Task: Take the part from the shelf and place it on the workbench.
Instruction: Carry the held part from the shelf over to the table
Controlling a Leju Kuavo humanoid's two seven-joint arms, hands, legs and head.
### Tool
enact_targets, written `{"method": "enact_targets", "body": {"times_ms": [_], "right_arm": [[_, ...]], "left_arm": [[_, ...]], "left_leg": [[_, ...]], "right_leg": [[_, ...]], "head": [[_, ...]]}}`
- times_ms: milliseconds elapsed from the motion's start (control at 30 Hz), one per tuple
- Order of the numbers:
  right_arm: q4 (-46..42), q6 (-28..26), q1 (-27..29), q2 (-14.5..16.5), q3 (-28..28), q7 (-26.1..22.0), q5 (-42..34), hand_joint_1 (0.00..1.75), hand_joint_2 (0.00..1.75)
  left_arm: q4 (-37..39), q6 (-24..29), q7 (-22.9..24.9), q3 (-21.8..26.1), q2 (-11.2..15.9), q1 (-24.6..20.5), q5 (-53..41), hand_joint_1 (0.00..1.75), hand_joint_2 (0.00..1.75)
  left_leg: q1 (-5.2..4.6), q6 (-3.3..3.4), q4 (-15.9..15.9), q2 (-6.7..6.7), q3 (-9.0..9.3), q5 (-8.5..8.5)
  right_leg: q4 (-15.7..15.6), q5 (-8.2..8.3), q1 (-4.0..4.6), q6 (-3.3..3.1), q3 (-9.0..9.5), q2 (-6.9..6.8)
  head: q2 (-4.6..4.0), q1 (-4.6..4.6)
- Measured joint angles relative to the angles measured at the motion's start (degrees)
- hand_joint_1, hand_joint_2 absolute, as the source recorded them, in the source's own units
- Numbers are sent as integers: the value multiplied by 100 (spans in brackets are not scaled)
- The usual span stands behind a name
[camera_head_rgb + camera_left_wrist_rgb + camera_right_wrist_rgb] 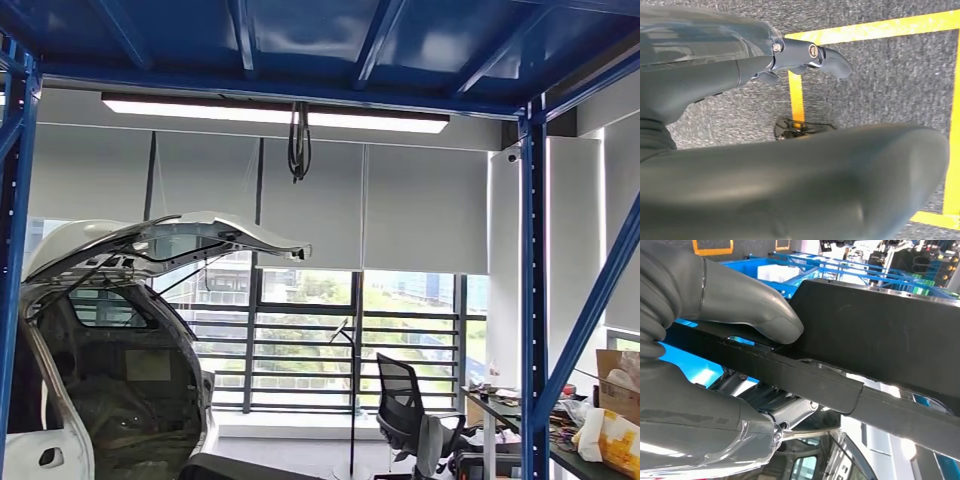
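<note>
The part (874,335) is a long black flat panel with a thick dark edge strip. My right hand (689,415) grips it, the thumb (753,307) pressing on one face and the darker fingers (791,410) against the other. A dark rounded edge (241,468) at the bottom of the head view may be this part; I cannot tell. My left hand (753,65) hangs over the grey carpet floor (885,75), holding nothing, with one finger (828,57) stretched out.
Blue shelf uprights stand at the left (15,250) and right (534,300) under a blue deck. A white car body (113,330) with its hatch raised is ahead on the left. An office chair (404,400) and a cluttered desk (604,430) are on the right. Yellow floor lines (866,27) run below.
</note>
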Motion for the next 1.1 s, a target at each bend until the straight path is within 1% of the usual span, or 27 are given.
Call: {"method": "enact_targets", "body": {"times_ms": [33, 67, 100, 133, 200, 233, 267, 300, 367, 400, 433, 500, 533, 567, 600, 633, 700, 733, 767, 800, 867, 900, 933, 967, 1033, 1067, 1100], "right_arm": [[0, 2, 7, -5, -3, -2, -7, 175, 175], [1, 3, 17, -12, -4, -4, -13, 175, 175], [1, 4, 26, -19, -5, -6, -18, 175, 175], [1, 4, 32, -23, -6, -9, -24, 175, 175], [-8, 4, 32, -27, -7, -15, -36, 175, 175], [-21, 7, 29, -28, -8, -21, -42, 175, 175], [-35, 9, 27, -27, -8, -28, -49, 175, 175], [-51, 11, 27, -27, -9, -36, -54, 175, 175], [-72, 13, 30, -26, -12, -46, -61, 175, 175], [-78, 14, 31, -25, -13, -49, -63, 175, 175], [-83, 16, 31, -23, -15, -53, -65, 175, 175], [-84, 28, 39, -20, -15, -60, -68, 175, 175], [-85, 36, 50, -20, -15, -63, -71, 175, 175], [-84, 42, 62, -21, -15, -64, -71, 175, 175], [-83, 48, 72, -21, -15, -66, -72, 175, 175], [-83, 54, 77, -21, -15, -69, -72, 175, 175], [-86, 65, 82, -21, -15, -76, -73, 175, 175], [-94, 72, 83, -22, -16, -82, -75, 175, 175], [-103, 76, 83, -22, -17, -89, -80, 175, 175], [-113, 82, 84, -22, -20, -95, -84, 175, 175], [-121, 96, 96, -25, -23, -108, -91, 175, 175], [-121, 104, 104, -28, -26, -115, -95, 175, 175], [-122, 113, 114, -32, -31, -128, -100, 175, 175], [-123, 123, 120, -37, -40, -145, -105, 175, 175], [-127, 136, 126, -49, -59, -187, -79, 175, 175], [-128, 141, 128, -59, -64, -212, -39, 175, 175], [-128, 143, 130, -72, -65, -237, 5, 175, 175]], "left_arm": [[0, 9, -1, 0, 1, 1, -7, 0, 175], [0, 18, -1, 0, 1, 1, -19, 0, 175], [0, 26, -1, 0, 1, 1, -29, 0, 175], [0, 30, -1, 0, 2, 0, -37, 0, 175], [1, 32, -1, 0, -3, -1, -45, 0, 175], [1, 32, -1, 0, -6, -1, -48, 0, 175], [1, 33, -2, 0, -10, 0, -51, 0, 175], [1, 33, -3, 0, -14, 1, -55, 0, 175], [0, 35, -5, 0, -8, 5, -60, 0, 175], [0, 37, -5, 0, -3, 8, -61, 0, 175], [0, 40, -4, 0, 2, 11, -66, 0, 175], [0, 47, -3, 0, 10, 14, -85, 0, 175], [0, 48, -3, 0, 14, 14, -97, 0, 175], [0, 50, -3, 0, 20, 14, -106, 0, 175], [0, 51, -3, 0, 27, 13, -110, 0, 175], [0, 53, -3, 0, 34, 13, -115, 0, 175], [0, 53, -5, -1, 44, 5, -127, 0, 175], [0, 53, -9, -1, 48, -4, -137, 0, 175], [0, 52, -14, -2, 50, -13, -145, 0, 175], [0, 51, -22, -3, 52, -21, -152, 0, 175], [0, 51, -34, -3, 56, -22, -160, 0, 175], [0, 51, -37, -3, 59, -20, -161, 0, 175], [0, 51, -38, -4, 63, -18, -163, 0, 175], [0, 50, -37, -5, 67, -18, -164, 0, 175], [0, 48, -28, -12, 73, -20, -165, 0, 175], [0, 46, -20, -15, 74, -17, -166, 0, 175], [0, 44, -10, -16, 77, -14, -167, 0, 175]], "left_leg": [[-26, 23, 3, 10, -58, 46], [-54, 39, 5, 19, -117, 91], [-83, 51, 8, 23, -178, 135], [-112, 61, 9, 25, -237, 180], [-155, 71, 10, 22, -326, 258], [-170, 64, 10, 21, -354, 295], [-173, 47, 8, 20, -377, 336], [-162, 21, 4, 21, -399, 377], [-136, -38, -15, 21, -442, 448], [-130, -67, -3, 17, -471, 406], [-127, -96, 87, 12, -519, 266], [-103, -158, 581, 6, -669, -235], [-77, -191, 937, 6, -748, -469], [-50, -225, 1240, 6, -787, -589], [-21, -263, 1417, 7, -769, -582], [9, -304, 1422, 7, -672, -463], [82, -397, 908, 8, -232, -171], [100, -422, 532, 2, 26, -133], [111, -415, 223, -5, 218, -168], [106, -387, 37, -14, 316, -238], [76, -270, -31, -18, 291, -267], [67, -212, -22, -8, 248, -227], [60, -147, -19, 4, 197, -173], [56, -88, -23, 15, 135, -117], [26, -25, -23, 24, 3, -12], [7, -12, -22, 20, -65, 39], [-14, -7, -22, 8, -136, 94]], "right_leg": [[382, -236, 8, -7, -73, 0], [669, -363, 18, -19, -94, 0], [785, -376, 35, -43, -32, 1], [683, -294, 60, -85, 134, 2], [-32, -73, 149, -236, 710, 12], [-458, -25, 200, -317, 1005, 10], [-778, -15, 246, -376, 1209, 11], [-970, -20, 284, -411, 1317, 10], [-1125, 47, 296, -442, 1334, 1], [-1186, 112, 287, -462, 1321, -10], [-1246, 180, 267, -485, 1292, -24], [-1285, 300, 245, -504, 1175, -51], [-1271, 348, 238, -502, 1097, -62], [-1251, 394, 231, -487, 1017, -72], [-1224, 437, 218, -467, 934, -81], [-1184, 478, 197, -438, 839, -86], [-1048, 538, 148, -370, 632, -86], [-956, 556, 135, -333, 528, -84], [-877, 579, 131, -291, 444, -83], [-823, 611, 133, -249, 381, -80], [-794, 692, 122, -161, 310, -74], [-776, 667, 108, -125, 283, -70], [-696, 537, 94, -95, 249, -69], [-513, 307, 85, -73, 193, -67], [134, -244, 79, -51, 47, -65], [486, -392, 80, -50, -15, -64], [734, -396, 84, -58, -27, -60]], "head": [[0, -1], [0, -1], [0, -2], [0, -2], [0, 0], [0, 0], [0, 2], [0, 3], [0, 5], [1, 8], [2, 11], [3, 19], [3, 19], [2, 20], [2, 20], [1, 20], [1, 20], [1, 21], [1, 20], [1, 18], [1, 15], [1, 15], [2, 15], [2, 14], [3, 14], [2, 14], [2, 14]]}}
